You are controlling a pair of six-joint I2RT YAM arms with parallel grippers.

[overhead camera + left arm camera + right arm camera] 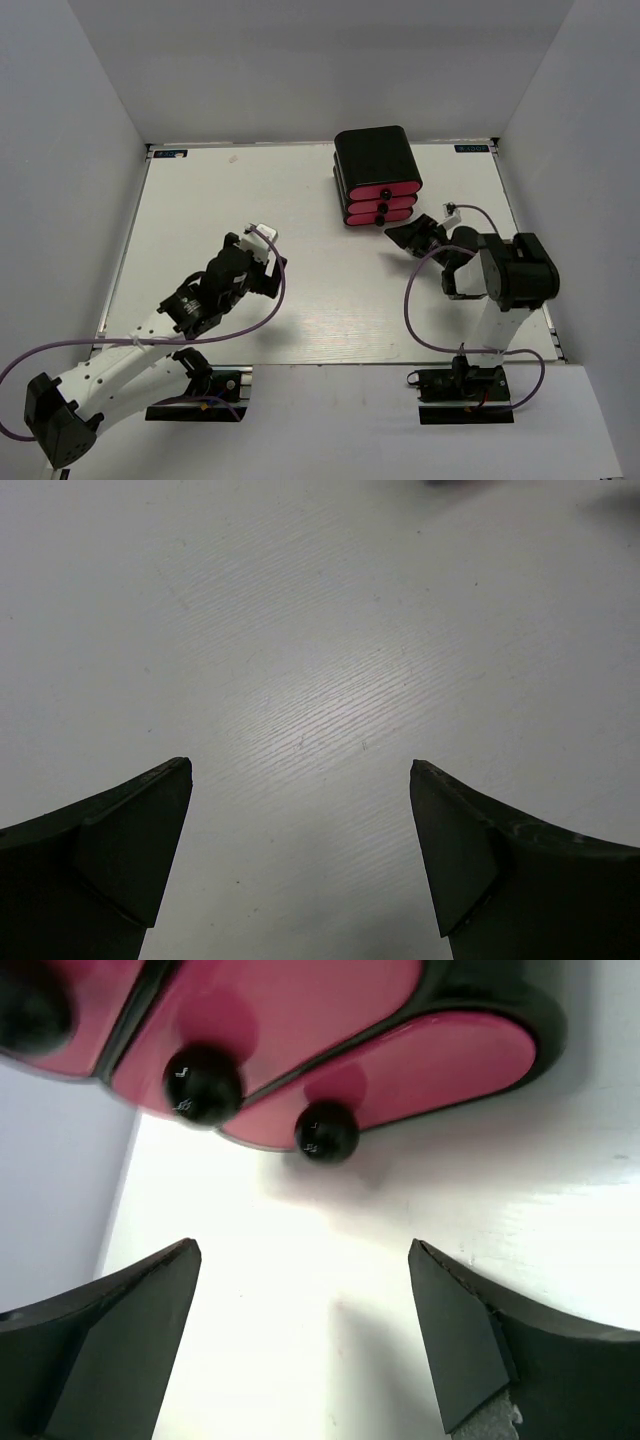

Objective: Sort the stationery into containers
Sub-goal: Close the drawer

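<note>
The glossy black rounded case (375, 158) of three pink drawers (398, 190) stands near the desk's far edge, right of centre. The right gripper (405, 236), jaws apart, crowds the space before the black round knobs (326, 1131). Bare white desk (220, 190) spreads toward the left edge.

One black case (376, 158) sits just right of centre on the one white table (200, 200). It holds three pink drawers (381, 203), each with one round black knob (203, 1082). Two arms (130, 360) rise from the near edge, with two grippers: the left gripper (300, 770) and the right gripper (305, 1250), two fingers each.
</note>
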